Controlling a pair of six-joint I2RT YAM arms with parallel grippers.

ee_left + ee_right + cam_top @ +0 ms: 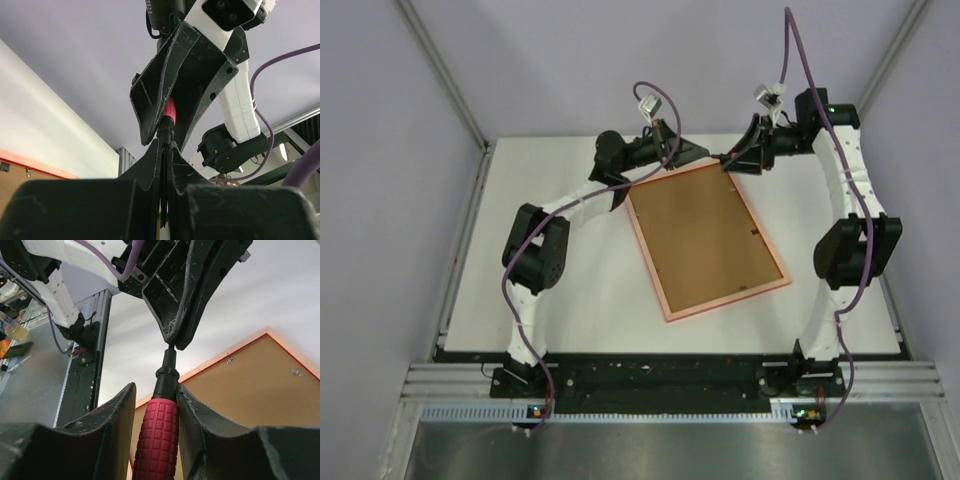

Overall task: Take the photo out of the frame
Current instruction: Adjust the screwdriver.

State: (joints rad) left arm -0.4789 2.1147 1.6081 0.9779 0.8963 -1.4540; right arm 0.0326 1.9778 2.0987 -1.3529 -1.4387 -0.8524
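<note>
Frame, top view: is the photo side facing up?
No, the frame lies flat on the table with its plain brown back facing up, and no print shows.

I see left arm (585, 200), right arm (845, 165): white links, black joints, black bases (520, 378). Purple cable (508, 290) loops along each. Fingers (112, 422) black, wedge-shaped, scuffed pale at edges. Green light (830, 108) on right wrist.
</note>
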